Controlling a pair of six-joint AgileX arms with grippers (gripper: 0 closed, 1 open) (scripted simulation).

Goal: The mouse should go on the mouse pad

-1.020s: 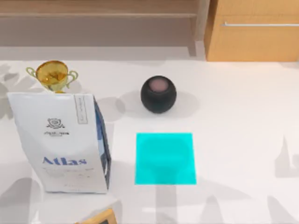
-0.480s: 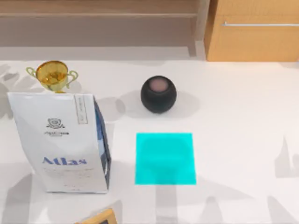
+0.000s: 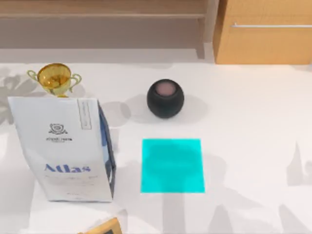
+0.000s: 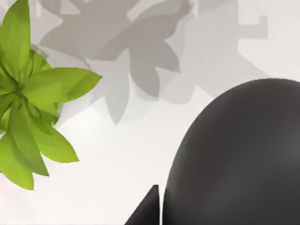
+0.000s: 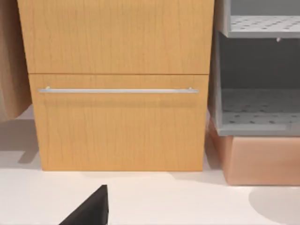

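Pad [image 3: 172, 165] unmoved, still bare; left-side shadows shifted; dark dome [image 4: 234, 159], perhaps the mouse, beside left pincer [image 4: 150, 208], grip state untellable.

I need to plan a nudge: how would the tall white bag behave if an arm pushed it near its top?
The white bag stands upright and tall on a narrow base, so a high push would likely tip it rather than slide it. Its faces look thin and may dent. If it fell backward, it could hit the gold trophy just behind.
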